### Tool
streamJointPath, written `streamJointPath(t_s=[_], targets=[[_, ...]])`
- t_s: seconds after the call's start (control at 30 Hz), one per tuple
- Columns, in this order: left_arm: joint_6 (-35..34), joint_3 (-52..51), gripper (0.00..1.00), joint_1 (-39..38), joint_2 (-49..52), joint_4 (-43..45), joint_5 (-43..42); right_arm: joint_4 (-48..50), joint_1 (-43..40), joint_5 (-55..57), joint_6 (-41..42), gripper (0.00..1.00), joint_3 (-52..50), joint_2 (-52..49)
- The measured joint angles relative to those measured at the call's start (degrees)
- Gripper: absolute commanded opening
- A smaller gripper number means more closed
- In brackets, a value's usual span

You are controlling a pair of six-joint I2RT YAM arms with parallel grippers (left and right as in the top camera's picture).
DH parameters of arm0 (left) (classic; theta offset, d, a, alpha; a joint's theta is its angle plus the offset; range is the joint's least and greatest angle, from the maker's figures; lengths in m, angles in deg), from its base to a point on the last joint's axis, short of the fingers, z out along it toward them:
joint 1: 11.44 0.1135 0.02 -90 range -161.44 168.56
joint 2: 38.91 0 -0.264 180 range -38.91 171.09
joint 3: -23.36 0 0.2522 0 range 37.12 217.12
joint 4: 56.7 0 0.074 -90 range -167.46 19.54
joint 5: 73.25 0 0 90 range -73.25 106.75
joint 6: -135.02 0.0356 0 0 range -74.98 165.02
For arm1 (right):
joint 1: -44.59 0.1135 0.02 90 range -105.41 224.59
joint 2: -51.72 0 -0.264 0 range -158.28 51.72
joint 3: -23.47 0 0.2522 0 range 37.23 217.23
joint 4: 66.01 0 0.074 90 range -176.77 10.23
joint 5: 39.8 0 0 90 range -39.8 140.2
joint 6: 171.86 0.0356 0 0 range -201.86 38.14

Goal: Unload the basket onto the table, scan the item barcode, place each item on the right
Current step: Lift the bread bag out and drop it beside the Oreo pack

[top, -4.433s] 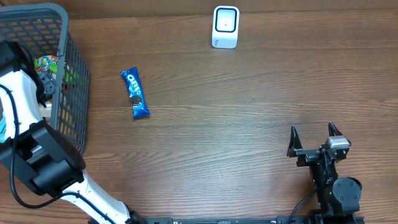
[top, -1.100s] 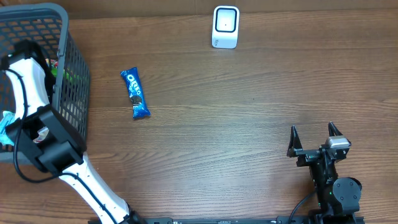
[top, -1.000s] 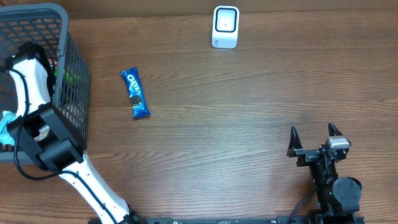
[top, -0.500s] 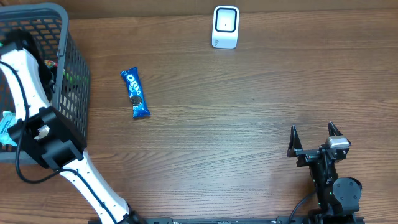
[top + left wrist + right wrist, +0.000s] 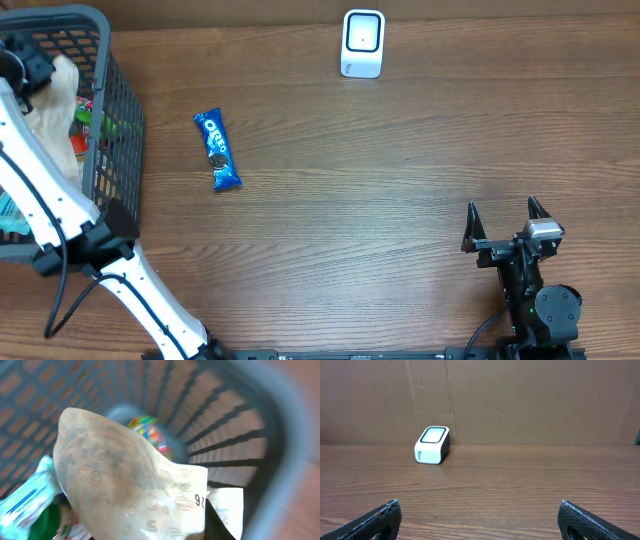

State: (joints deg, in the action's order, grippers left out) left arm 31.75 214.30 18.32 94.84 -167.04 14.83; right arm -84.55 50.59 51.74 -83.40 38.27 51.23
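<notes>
Overhead, the left gripper (image 5: 33, 72) is clamped on a beige pouch (image 5: 62, 115) over the basket (image 5: 118, 140), while the right gripper (image 5: 505, 222) rests with jaws wide apart.

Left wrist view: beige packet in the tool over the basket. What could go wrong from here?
The packet hangs crumpled from the left tool, so it may slip. It could snag the basket wall on the way out. The cookie pack lies between it and the scanner and could get knocked.
</notes>
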Motion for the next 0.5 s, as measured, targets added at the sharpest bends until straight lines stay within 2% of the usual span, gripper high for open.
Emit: streamJointPath(t_s=[0.27,0.5], targets=[[0.8,1.1,0.04,-2.0,-9.7,-0.1,-10.0,0.0,0.0,0.0,0.0,1.00,0.0,0.0],[2.0,2.1,0.04,-12.8,-17.9,-0.1,-13.5,0.0,0.0,0.0,0.0,1.00,0.0,0.0]])
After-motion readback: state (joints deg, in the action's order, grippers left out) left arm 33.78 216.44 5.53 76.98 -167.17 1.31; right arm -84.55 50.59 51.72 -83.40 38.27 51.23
